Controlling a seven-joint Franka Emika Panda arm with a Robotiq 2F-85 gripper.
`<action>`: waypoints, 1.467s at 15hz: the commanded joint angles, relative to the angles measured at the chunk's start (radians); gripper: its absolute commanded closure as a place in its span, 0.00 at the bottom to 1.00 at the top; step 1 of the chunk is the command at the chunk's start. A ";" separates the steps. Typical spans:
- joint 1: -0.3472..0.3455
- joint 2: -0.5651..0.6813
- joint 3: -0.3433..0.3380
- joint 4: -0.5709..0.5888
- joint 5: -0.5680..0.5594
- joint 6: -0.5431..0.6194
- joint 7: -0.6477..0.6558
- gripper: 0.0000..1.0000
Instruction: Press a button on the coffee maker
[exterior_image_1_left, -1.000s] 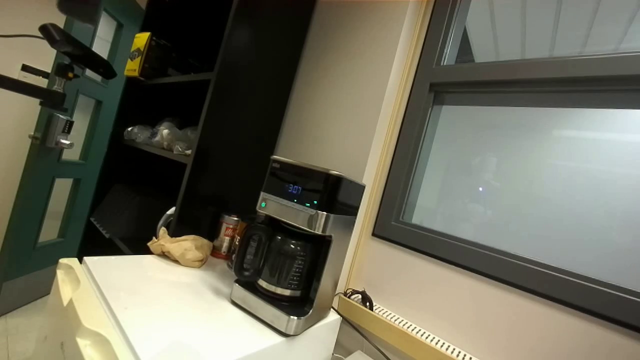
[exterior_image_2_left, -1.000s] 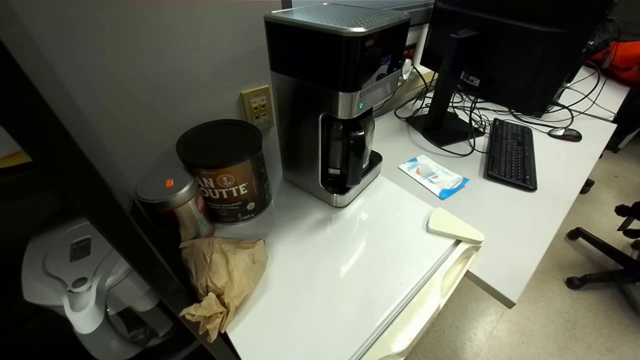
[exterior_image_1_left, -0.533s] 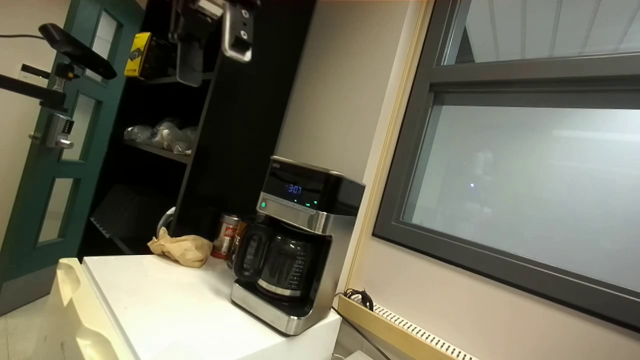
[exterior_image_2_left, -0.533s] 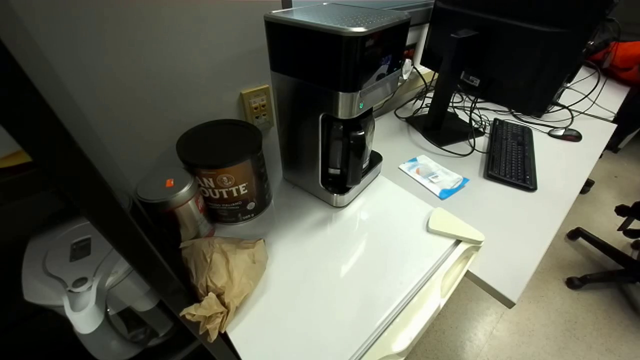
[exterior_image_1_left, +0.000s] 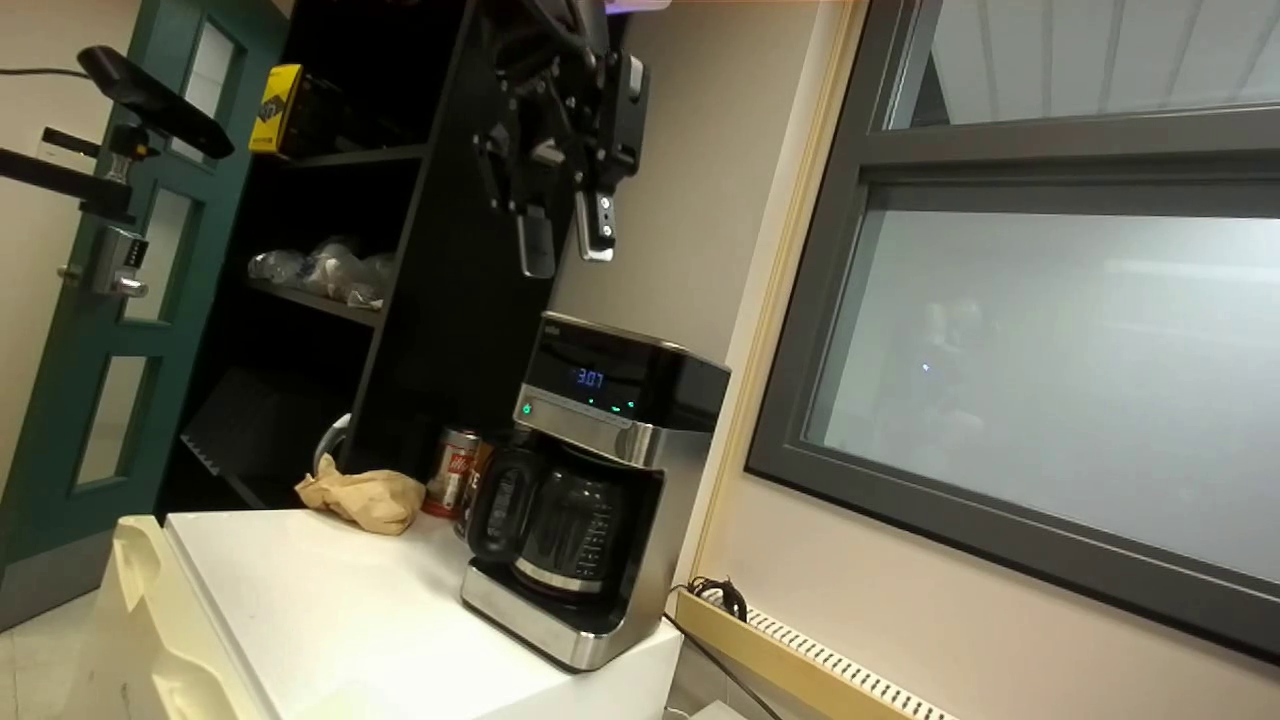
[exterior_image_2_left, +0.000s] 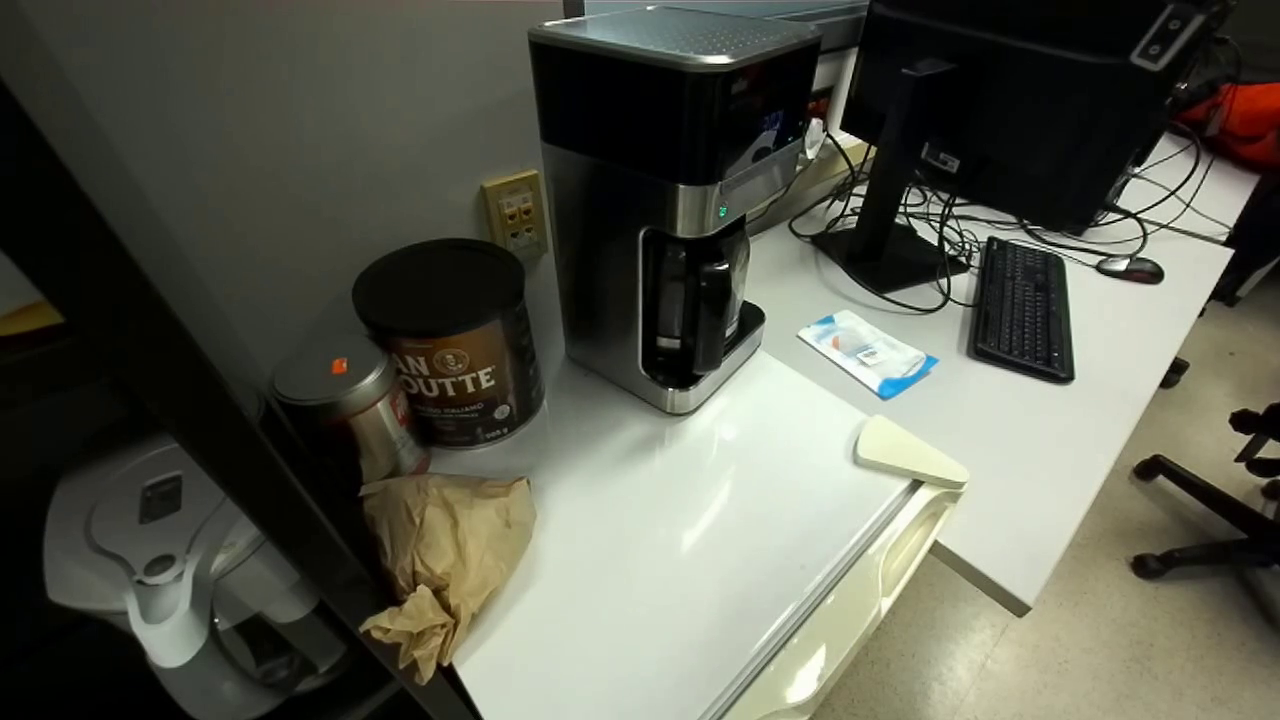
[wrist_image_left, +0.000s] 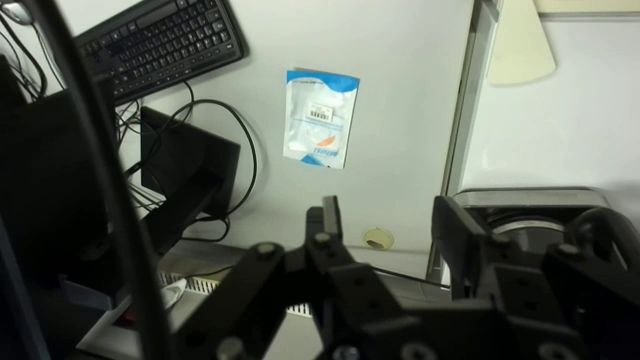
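No contact evident: gripper (wrist_image_left: 385, 200), jaws apart, hung left of coffee maker (wrist_image_left: 532, 198) in wrist view; approach and press presumably remained.

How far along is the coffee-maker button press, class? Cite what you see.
So far: the coffee maker looks powered, its display lit; no press shows. In hand: nothing gripped; the fingers hang open, clear of the coffee maker. Left: reaching the control panel and making the press.

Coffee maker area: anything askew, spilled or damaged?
No spill or damage shows. Only the crumpled paper bag looks untidy, lying beside the smaller can; the coffee maker stands upright, its carafe in place.
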 joint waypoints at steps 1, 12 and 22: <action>0.048 0.111 -0.015 0.117 -0.056 0.046 0.060 0.78; 0.145 0.370 -0.059 0.315 -0.006 0.270 0.078 1.00; 0.168 0.556 -0.072 0.490 0.126 0.359 0.036 1.00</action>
